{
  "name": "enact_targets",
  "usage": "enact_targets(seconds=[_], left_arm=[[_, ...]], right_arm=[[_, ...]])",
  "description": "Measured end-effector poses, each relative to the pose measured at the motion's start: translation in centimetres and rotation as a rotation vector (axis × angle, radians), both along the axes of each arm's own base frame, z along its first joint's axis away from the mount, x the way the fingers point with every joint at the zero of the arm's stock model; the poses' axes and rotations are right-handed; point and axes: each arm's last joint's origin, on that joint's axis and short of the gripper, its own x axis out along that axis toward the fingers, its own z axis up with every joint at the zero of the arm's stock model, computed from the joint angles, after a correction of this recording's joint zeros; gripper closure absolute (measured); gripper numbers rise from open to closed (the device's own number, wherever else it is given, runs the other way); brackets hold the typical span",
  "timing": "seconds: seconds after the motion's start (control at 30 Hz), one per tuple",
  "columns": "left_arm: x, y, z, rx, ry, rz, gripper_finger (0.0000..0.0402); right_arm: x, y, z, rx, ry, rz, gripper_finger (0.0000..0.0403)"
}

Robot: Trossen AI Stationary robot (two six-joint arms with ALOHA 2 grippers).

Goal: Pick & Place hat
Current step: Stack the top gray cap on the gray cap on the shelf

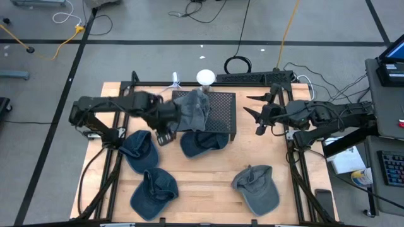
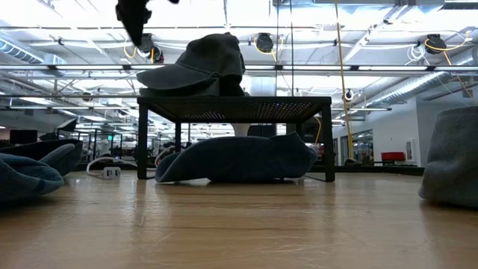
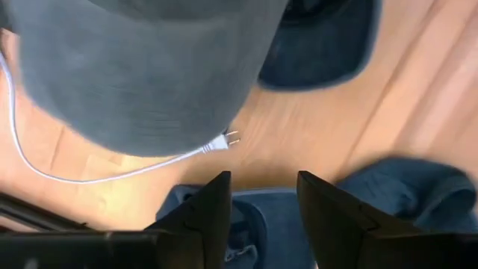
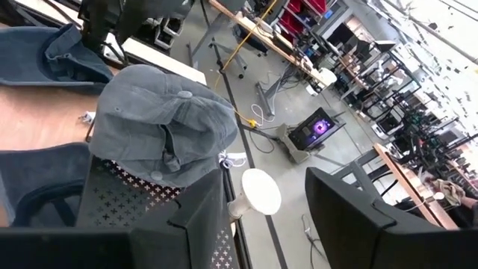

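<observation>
A grey hat (image 1: 192, 110) sits on top of a black mesh stand (image 1: 221, 120); in the low view the grey hat (image 2: 198, 66) rests on the stand's top (image 2: 235, 99) with its brim toward the left arm. My left gripper (image 1: 166, 133) hovers just off the stand's left side, open (image 3: 263, 198), pointing down past the hat's brim (image 3: 149, 75) and touching nothing. My right gripper (image 1: 251, 106) waits open to the right of the stand, facing the hat (image 4: 160, 127).
A blue hat (image 1: 202, 143) lies under the stand. Two more blue hats (image 1: 139, 150) (image 1: 154, 189) lie on the wooden table's left half, and a grey one (image 1: 255, 187) lies near right. A white cable with a plug (image 3: 216, 142) lies left of the stand, and a white round object (image 1: 206, 77) sits behind the stand.
</observation>
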Motion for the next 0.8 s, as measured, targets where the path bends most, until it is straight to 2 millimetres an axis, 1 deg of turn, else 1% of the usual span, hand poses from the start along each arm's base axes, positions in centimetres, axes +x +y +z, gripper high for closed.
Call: enact_targets(seconds=[0.13, 0.23, 0.33, 0.43, 0.57, 0.73, 0.8], left_arm=[[0.4, -0.5, -2.9, 0.028, 0.047, -0.026, 0.0254], [0.2, -0.7, -4.3, 0.033, 0.095, -0.053, 0.026], [0.1, -0.6, -5.3, 0.045, 0.122, -0.069, 0.0265], [0.0, -0.1, -5.8, 0.09, 0.137, -0.074, 0.027], [0.0, 1.1, -6.3, 0.112, 0.148, -0.033, 0.0267], [-0.2, 2.4, -6.4, 0.105, 0.153, 0.038, 0.026], [-0.5, 2.7, -6.1, 0.104, 0.155, 0.058, 0.026]], right_arm=[[0.7, 0.1, -0.4, -0.018, 0.029, 0.004, 0.0218], [1.0, 0.2, -0.6, -0.023, 0.043, 0.005, 0.0218], [1.1, 0.2, -0.7, -0.026, 0.048, 0.005, 0.0218], [1.1, 0.2, -0.6, -0.024, 0.041, 0.005, 0.0218], [1.2, 0.2, -0.5, -0.014, 0.021, 0.003, 0.0218], [1.2, 0.2, -0.5, -0.012, 0.019, 0.003, 0.0218], [1.2, 0.2, -0.4, -0.012, 0.018, 0.003, 0.0218]])
